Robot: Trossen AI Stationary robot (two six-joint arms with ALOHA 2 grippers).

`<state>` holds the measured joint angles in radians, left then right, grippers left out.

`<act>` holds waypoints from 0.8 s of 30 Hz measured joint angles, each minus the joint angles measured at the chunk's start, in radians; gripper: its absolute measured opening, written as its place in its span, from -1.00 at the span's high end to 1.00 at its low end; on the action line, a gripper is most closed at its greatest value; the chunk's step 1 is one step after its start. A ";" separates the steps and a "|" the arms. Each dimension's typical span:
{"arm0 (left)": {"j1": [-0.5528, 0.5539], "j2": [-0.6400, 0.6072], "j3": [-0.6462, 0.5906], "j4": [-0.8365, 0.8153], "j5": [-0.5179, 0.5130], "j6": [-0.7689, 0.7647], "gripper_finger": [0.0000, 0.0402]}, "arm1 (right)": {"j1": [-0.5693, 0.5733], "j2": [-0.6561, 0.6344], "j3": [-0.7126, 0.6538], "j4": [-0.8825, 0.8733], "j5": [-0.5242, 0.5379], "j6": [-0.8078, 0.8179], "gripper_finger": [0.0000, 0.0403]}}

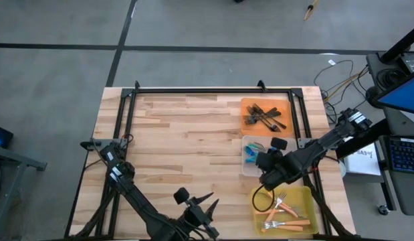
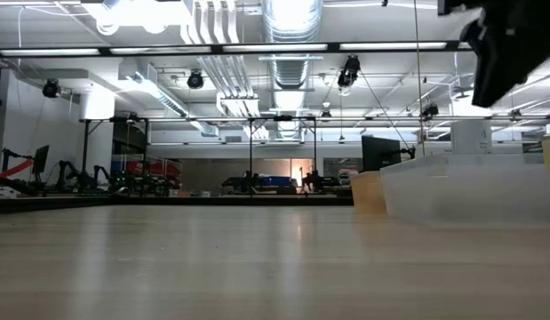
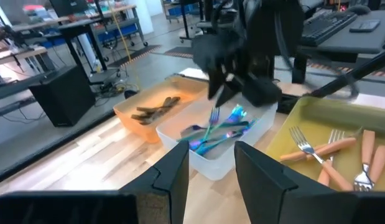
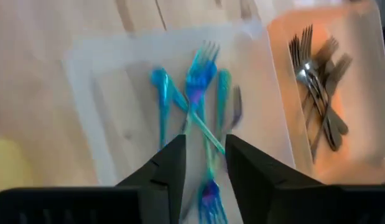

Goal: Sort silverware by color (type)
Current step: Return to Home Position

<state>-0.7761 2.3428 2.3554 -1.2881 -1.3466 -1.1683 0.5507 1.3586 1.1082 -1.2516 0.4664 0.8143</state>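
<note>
Three trays stand in a row along the table's right side. The orange tray (image 1: 247,104) at the far end holds dark forks (image 4: 316,93). The clear tray (image 1: 245,167) in the middle holds blue forks (image 4: 198,81). The yellow tray (image 1: 307,194) at the near end holds orange-handled forks (image 3: 329,149). My right gripper (image 4: 204,142) hangs open over the clear tray, pointing steeply down. A blurred blue fork (image 4: 208,186), narrower than the gap, shows between its fingers. My left gripper (image 3: 211,149) waits open by the table's near edge, with nothing between its fingers.
A black frame rail (image 1: 213,89) runs along the table's far edge and down both sides. Bare wood (image 1: 186,134) takes up the left and middle of the table. Cables and a keyboard (image 1: 400,154) lie off the right edge.
</note>
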 joint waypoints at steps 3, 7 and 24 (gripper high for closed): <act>0.000 0.000 0.000 0.000 0.030 -0.010 0.45 | 0.000 -0.025 0.056 0.045 0.010 -0.020 0.46; 0.000 0.000 0.000 -0.002 0.038 -0.024 0.45 | -0.006 -0.100 0.081 0.169 0.033 -0.171 0.46; 0.009 0.000 0.000 -0.006 0.042 -0.025 0.45 | -0.158 -0.700 -0.512 0.958 0.136 -0.410 0.46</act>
<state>-0.7673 2.3428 2.3558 -1.2938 -1.3049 -1.1931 0.3922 0.6591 0.5964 -0.2938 0.6028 0.4038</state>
